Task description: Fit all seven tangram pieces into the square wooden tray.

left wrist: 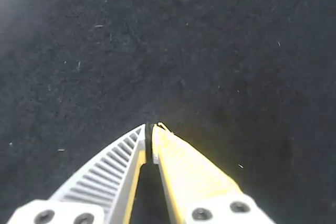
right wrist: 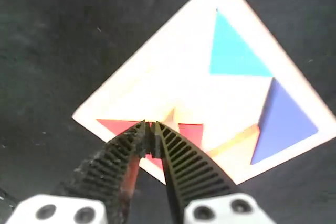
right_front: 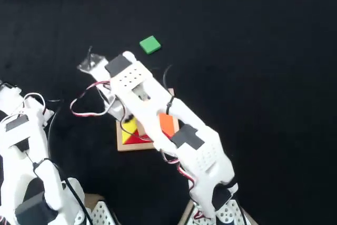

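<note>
Tray: we find the square wooden tray (right_front: 126, 147) flat on the black table (right_front: 253, 67), partly under the right arm.
In the tray: a cyan triangle (right wrist: 233, 51), a blue triangle (right wrist: 283, 119) and a red piece (right wrist: 191, 134). The high view adds a yellow piece (right_front: 129, 130) and an orange piece (right_front: 167, 123). Bare wood shows in the middle.
Outside: the green square (right_front: 150, 45) lies on the table, well apart from the tray.
Progress: we judge it past halfway. The green square is not yet in, and we cannot account for a seventh piece.
Right gripper (right wrist: 150, 132): above the tray's red corner, jaws pressed together, nothing held.
Left gripper (left wrist: 149, 132): over bare table, jaws together, empty.
</note>
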